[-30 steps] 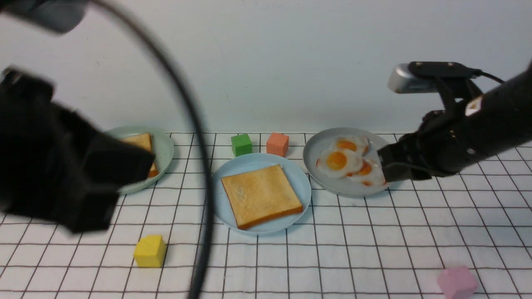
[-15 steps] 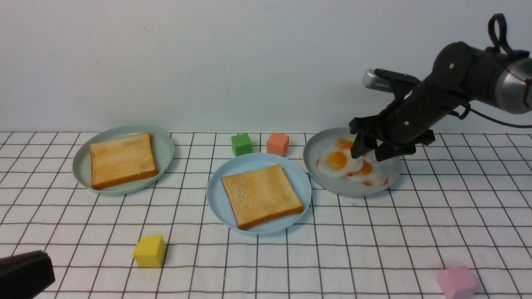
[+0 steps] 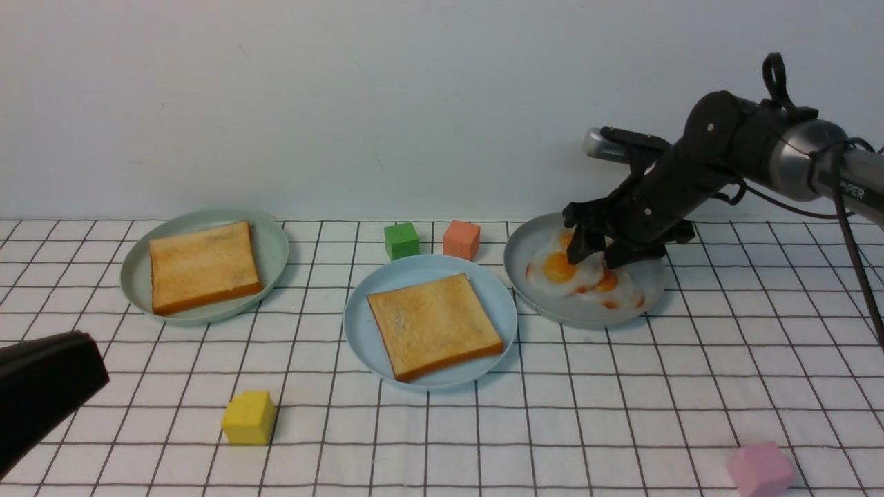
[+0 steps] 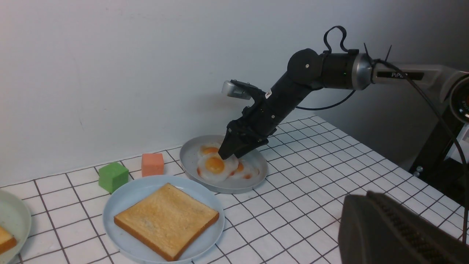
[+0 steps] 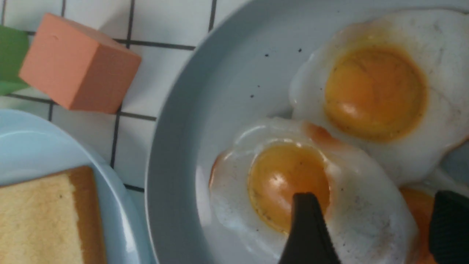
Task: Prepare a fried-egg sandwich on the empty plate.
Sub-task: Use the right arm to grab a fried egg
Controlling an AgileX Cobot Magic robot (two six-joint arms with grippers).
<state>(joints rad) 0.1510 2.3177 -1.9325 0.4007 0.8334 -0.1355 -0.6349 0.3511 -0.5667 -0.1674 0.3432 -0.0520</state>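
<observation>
- Jaws of the right gripper are standing apart, hanging over an egg on the grey plate.
- Beside it, one toast is already lying on the blue plate.
- Egg and farther toast are awaiting stacking.

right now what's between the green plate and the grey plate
The blue plate holding a toast slice, with the green cube and orange cube just behind it; the front view shows it.
</observation>
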